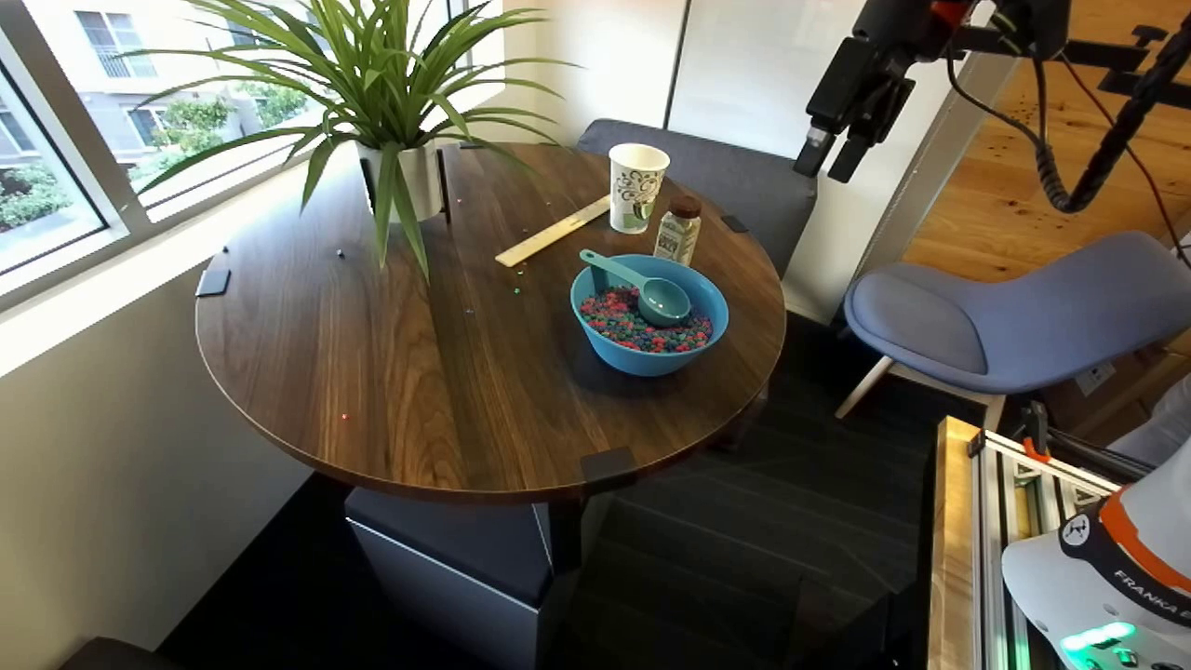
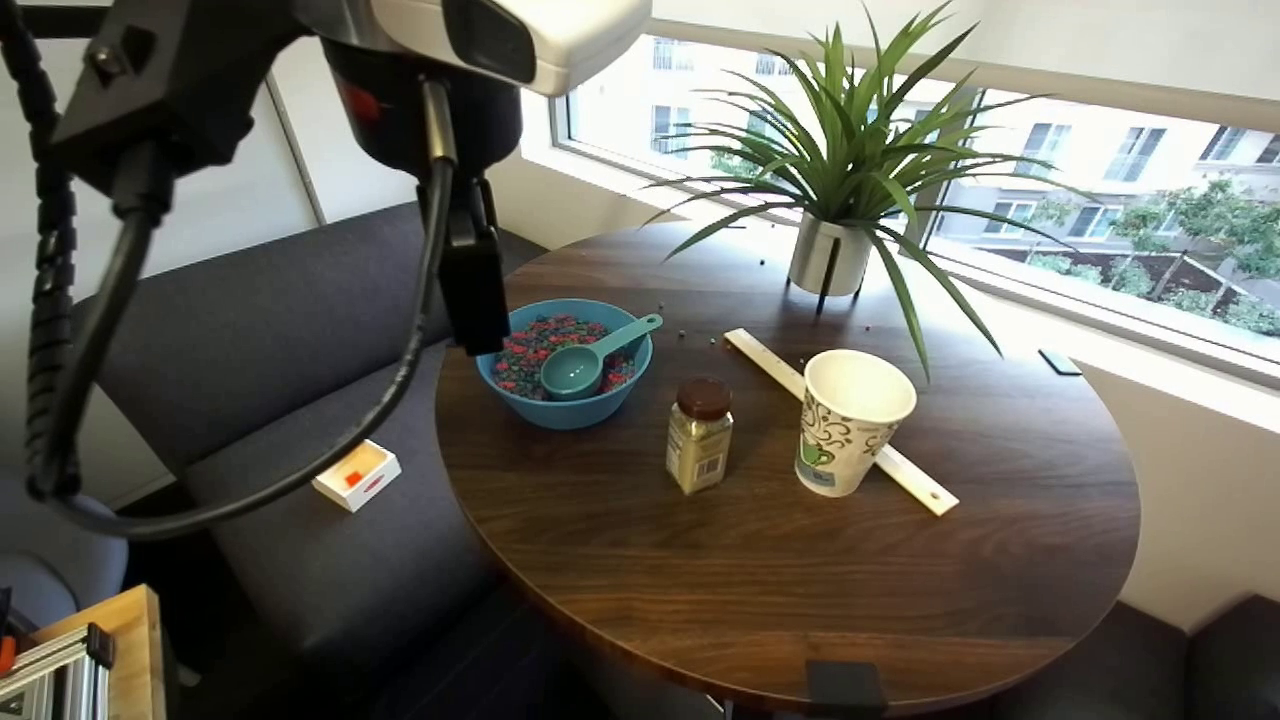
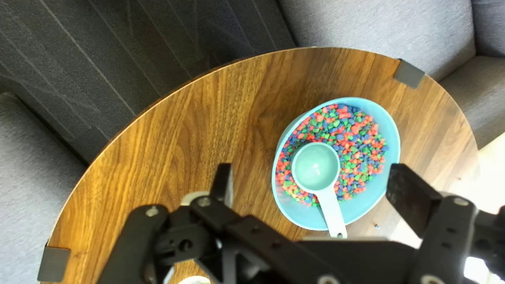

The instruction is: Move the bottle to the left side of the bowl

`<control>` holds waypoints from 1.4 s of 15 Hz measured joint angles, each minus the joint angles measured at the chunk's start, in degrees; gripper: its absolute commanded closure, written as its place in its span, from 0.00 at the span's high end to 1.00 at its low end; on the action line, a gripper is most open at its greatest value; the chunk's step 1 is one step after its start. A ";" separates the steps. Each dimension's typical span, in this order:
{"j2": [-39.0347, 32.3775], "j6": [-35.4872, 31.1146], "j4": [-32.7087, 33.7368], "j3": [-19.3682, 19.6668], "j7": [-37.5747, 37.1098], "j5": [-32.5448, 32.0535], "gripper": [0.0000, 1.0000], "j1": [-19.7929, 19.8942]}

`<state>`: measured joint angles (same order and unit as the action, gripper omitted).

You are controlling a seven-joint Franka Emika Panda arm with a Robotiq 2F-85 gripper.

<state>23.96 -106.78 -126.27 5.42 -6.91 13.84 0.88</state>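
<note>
the bottle (image 2: 699, 445) stands upright on the round desk (image 2: 700, 580) with its brown lid (image 2: 703, 398) on, and in an exterior view it sits towards the left edge, between the blue bowl (image 2: 572, 414) and the paper cup (image 2: 842, 445), apart from both. the bowl is closer to that left edge than the bottle is and holds small red, green and blue bits (image 3: 347, 118); a teal scoop (image 3: 315, 165) lies on top of them, its handle reaching over the rim. the cup stands upright too, with a curly print and a green mark on its side, and a flat wooden stick (image 2: 912, 480) lies behind it (whether the two touch, i cannot tell). the end effector (image 3: 311, 183) hangs in the air above the desk, its fingers (image 3: 412, 199) spread wide apart; in the wrist view most of the bowl shows between them. in both exterior views a plant (image 1: 400, 93) in a pale pot (image 1: 425, 186) stands near the edge closest to the window (image 1: 167, 121). a few stray bits (image 1: 345, 416) lie loose on the desk. past the left edge, in an exterior view, a small white box (image 2: 380, 475) rests on a grey bench (image 2: 260, 340).
</note>
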 measured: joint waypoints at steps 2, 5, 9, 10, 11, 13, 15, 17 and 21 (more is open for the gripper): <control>-0.24 -4.26 -0.02 -0.53 -1.83 -1.98 1.00 1.54; -2.06 -10.43 0.24 -0.65 -3.22 -7.36 1.00 4.57; -8.29 -16.10 2.20 -0.06 -3.22 -8.42 1.00 6.15; -10.39 -16.97 3.17 -0.03 -3.21 -8.25 1.00 6.13; -12.45 -17.45 4.26 -0.03 -3.13 -7.80 1.00 6.04; -16.72 -17.71 7.13 -0.04 -2.57 -6.00 1.00 5.75; -20.70 -16.82 10.38 -0.13 -1.86 -4.40 1.00 5.41; -24.14 -14.81 13.57 -0.26 -1.74 -3.74 1.00 5.06; -29.13 -9.67 18.45 -1.03 -1.68 -3.59 1.00 4.30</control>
<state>-5.17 -116.45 -107.82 4.39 -8.59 10.25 5.18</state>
